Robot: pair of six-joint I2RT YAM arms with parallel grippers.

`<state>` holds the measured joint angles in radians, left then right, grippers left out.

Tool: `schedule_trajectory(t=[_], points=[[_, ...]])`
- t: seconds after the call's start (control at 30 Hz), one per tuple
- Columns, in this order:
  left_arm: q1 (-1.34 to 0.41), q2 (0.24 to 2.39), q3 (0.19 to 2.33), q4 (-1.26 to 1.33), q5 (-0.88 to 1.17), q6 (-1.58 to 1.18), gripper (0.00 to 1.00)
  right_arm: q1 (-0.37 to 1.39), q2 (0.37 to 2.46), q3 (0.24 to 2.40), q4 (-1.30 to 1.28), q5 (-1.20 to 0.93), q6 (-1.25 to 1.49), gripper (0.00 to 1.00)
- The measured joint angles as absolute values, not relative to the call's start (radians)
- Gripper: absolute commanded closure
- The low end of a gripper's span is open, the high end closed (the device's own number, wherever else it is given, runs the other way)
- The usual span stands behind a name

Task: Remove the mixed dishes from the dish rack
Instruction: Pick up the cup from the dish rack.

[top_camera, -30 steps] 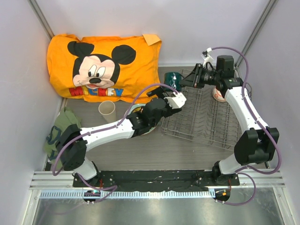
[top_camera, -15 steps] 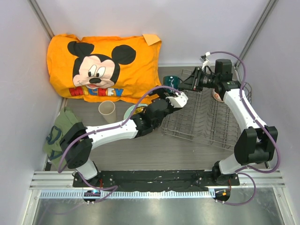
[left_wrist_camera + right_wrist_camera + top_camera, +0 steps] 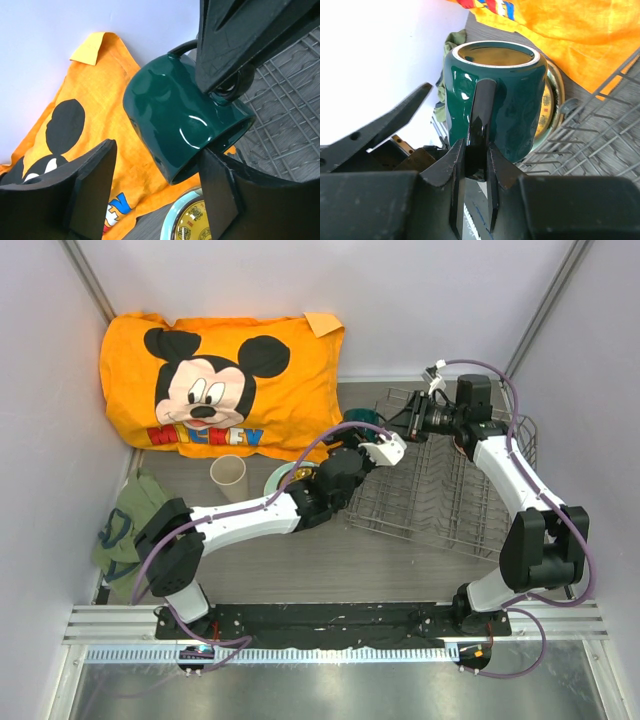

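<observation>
An orange Mickey Mouse pillow (image 3: 220,380) fills 11 o'clock and the grey wire dish rack (image 3: 450,490) 3 o'clock. At the rack's 10 o'clock corner, the right gripper (image 3: 475,145) pinches the handle of the tilted dark teal mug (image 3: 180,130). The left gripper (image 3: 155,190) gapes wide beneath it. The pale-green plate (image 3: 285,478) and the beige cup (image 3: 228,478) sit at the rack's 9 o'clock.

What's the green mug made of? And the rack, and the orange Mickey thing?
Mug: probably glazed ceramic. It is glossy, with sharp bright reflections and a thick rim.
Rack: looks like grey metal wire, thin straight rods set in a grid.
Orange Mickey cloth: woven fabric, matte, with soft folds and a printed picture. I cannot tell whether it is stuffed.
</observation>
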<state>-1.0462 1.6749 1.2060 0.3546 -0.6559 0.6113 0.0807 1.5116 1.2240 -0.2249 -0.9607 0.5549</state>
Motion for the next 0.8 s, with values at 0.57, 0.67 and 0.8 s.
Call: schedule_trajectory(t=[0.57, 0.67, 0.8], points=[[-1.047, 1.685, 1.212, 0.316, -0.662, 0.61, 0.75, 0.074, 1.478, 1.209, -0.119, -1.042, 0.661, 0.99], [-1.048, 1.689, 1.215, 0.315, -0.667, 0.606, 0.88, 0.076, 1.474, 1.208, -0.118, -1.048, 0.665, 0.99], [-1.048, 1.689, 1.222, 0.308, -0.672, 0.606, 1.0, 0.076, 1.474, 1.208, -0.11, -1.049, 0.674, 0.99]])
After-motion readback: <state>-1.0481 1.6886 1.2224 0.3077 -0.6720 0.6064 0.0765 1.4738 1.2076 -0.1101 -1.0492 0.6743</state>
